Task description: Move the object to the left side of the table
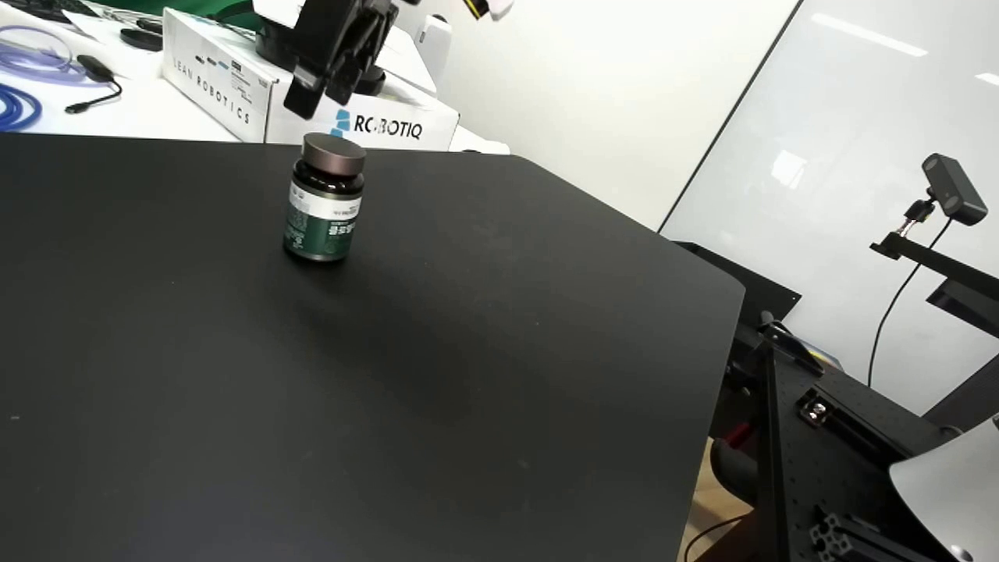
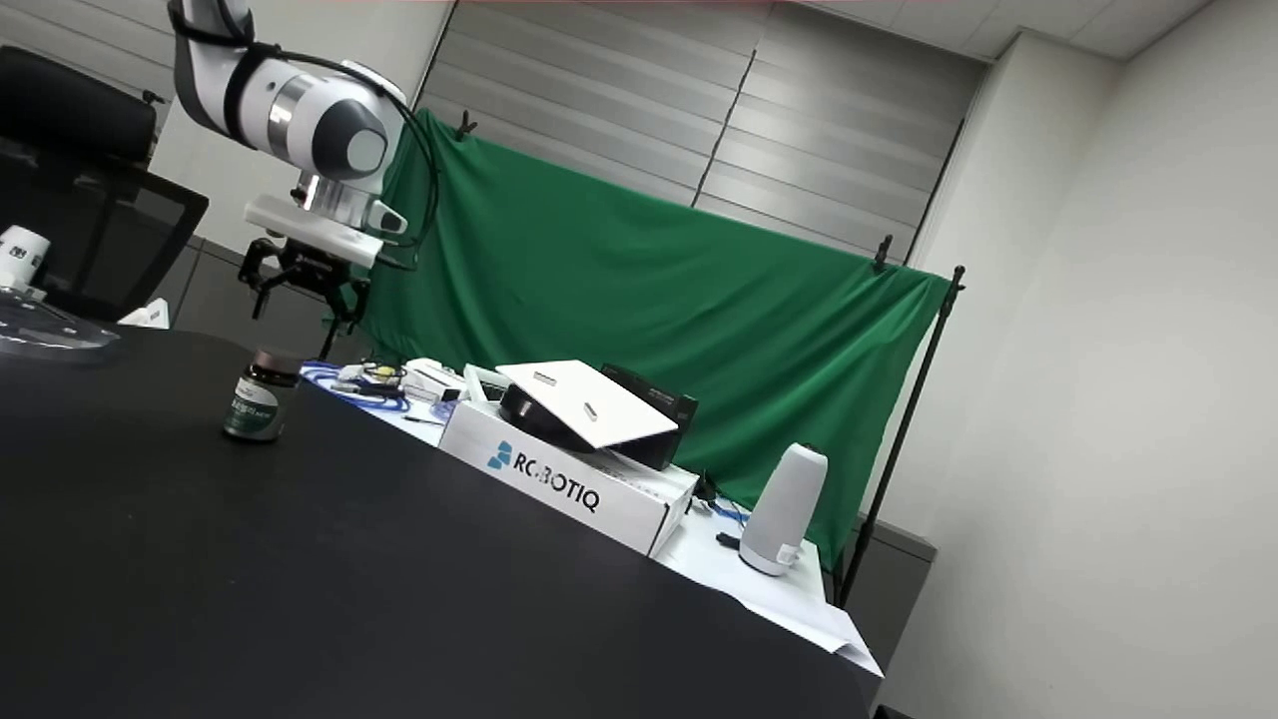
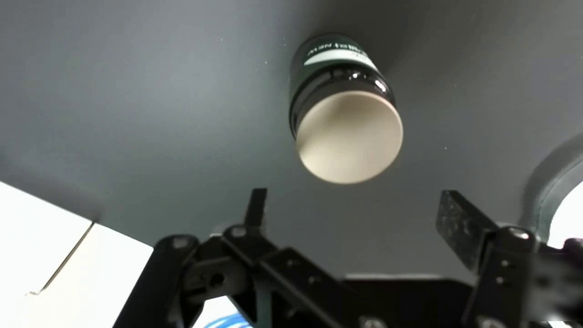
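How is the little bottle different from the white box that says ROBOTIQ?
The bottle is dark and round, but the box is white with flat sides. The bottle is much smaller than the box. The bottle stands upright on the black table, while the box sits on a white surface. Both have printing on them.

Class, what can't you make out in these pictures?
Inside of the bottle: wrist view, hidden by its cap.
Fine print on the label: in both exterior views, too small.
Extent of the table: in an exterior view, cut off by left and bottom edges.
Whole shape of the clear round item: in an exterior view, cut off by left edge.
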Robot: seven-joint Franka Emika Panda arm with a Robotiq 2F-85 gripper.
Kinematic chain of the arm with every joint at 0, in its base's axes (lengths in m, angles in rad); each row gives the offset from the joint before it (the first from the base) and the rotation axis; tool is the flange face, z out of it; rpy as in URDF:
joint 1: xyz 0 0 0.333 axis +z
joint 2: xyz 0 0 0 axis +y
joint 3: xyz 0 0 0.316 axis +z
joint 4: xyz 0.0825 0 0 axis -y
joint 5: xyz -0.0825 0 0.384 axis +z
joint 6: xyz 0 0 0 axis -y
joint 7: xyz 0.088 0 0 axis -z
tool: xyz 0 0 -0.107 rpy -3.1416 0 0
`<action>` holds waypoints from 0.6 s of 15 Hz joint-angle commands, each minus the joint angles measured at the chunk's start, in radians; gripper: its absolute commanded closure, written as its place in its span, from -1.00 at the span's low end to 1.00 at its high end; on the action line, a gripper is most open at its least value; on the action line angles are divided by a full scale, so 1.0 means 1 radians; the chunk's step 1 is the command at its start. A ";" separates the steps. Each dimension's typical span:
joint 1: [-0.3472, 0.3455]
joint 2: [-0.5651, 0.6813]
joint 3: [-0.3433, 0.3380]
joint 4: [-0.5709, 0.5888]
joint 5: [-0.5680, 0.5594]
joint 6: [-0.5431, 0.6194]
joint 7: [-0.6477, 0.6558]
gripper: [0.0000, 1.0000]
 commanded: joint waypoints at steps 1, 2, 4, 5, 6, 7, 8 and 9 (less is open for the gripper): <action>0.002 -0.127 0.009 -0.014 0.005 -0.072 -0.002 -1.00; 0.002 -0.159 0.011 -0.022 0.005 -0.083 -0.004 -1.00; 0.012 -0.216 0.004 -0.034 -0.004 -0.113 0.008 -1.00; 0.014 -0.240 0.001 -0.041 -0.007 -0.131 0.011 -1.00; 0.015 -0.261 -0.002 -0.049 -0.010 -0.160 0.013 -1.00; 0.017 -0.205 0.003 -0.003 -0.001 -0.132 -0.001 -1.00; 0.017 -0.220 0.002 -0.005 -0.001 -0.142 -0.001 -1.00; 0.018 -0.222 0.002 -0.005 -0.001 -0.142 -0.001 -1.00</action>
